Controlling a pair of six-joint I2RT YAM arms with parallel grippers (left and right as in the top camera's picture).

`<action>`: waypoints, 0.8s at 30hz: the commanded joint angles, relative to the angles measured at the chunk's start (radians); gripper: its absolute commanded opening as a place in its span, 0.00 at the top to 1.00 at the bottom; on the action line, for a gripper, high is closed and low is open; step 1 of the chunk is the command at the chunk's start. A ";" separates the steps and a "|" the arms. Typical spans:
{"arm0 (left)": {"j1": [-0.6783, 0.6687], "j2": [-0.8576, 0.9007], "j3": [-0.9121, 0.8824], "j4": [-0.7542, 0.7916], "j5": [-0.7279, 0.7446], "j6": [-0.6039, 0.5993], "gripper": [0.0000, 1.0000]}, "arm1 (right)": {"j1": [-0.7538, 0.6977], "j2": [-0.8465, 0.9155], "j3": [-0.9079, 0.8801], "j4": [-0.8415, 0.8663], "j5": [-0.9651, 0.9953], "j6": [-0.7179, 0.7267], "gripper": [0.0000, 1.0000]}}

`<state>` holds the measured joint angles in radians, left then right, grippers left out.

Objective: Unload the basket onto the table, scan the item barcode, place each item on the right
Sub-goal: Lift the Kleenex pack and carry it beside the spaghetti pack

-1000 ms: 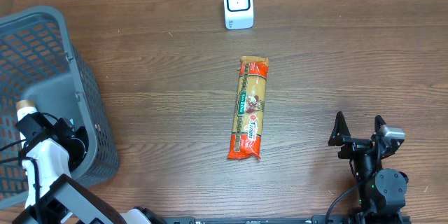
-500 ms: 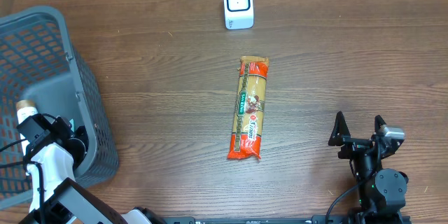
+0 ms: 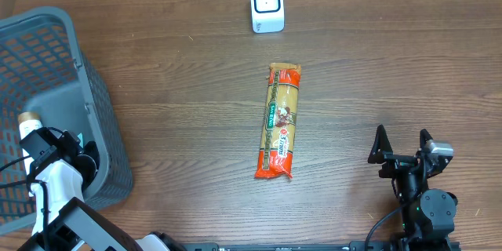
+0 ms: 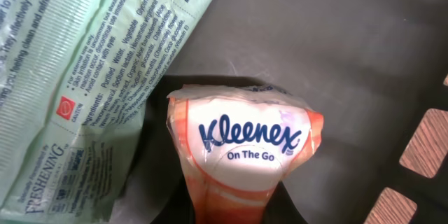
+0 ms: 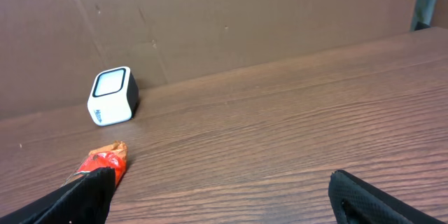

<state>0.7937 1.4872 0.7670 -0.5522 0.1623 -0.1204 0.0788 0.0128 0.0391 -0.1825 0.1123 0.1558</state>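
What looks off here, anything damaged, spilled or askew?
Only the Kleenex pack in the basket: its lower end is squeezed narrow where the left gripper pinches it. The pasta packet lies flat on the table; nothing is spilled.

Your Kleenex pack is orange and white with "On The Go" on its face. It sits on the dark floor of the basket, near end pinched narrow. Out on the tabletop you've got the spaghetti pack lying flat, lengthwise toward the white scanner — that one's upright at the far edge, well apart.
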 commanded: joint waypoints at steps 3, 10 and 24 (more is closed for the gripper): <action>-0.002 0.050 0.055 -0.134 0.069 -0.006 0.96 | 0.000 -0.010 0.021 -0.011 0.018 -0.006 0.00; -0.002 0.050 0.329 -0.385 0.119 0.038 0.96 | 0.000 -0.010 0.021 -0.011 0.018 -0.006 0.00; -0.026 0.047 1.029 -0.808 0.203 0.126 0.96 | 0.000 -0.010 0.021 -0.011 0.018 -0.006 0.00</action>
<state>0.7918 1.5414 1.6569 -1.3106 0.2829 -0.0570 0.0784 0.0128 0.0391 -0.1825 0.1123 0.1562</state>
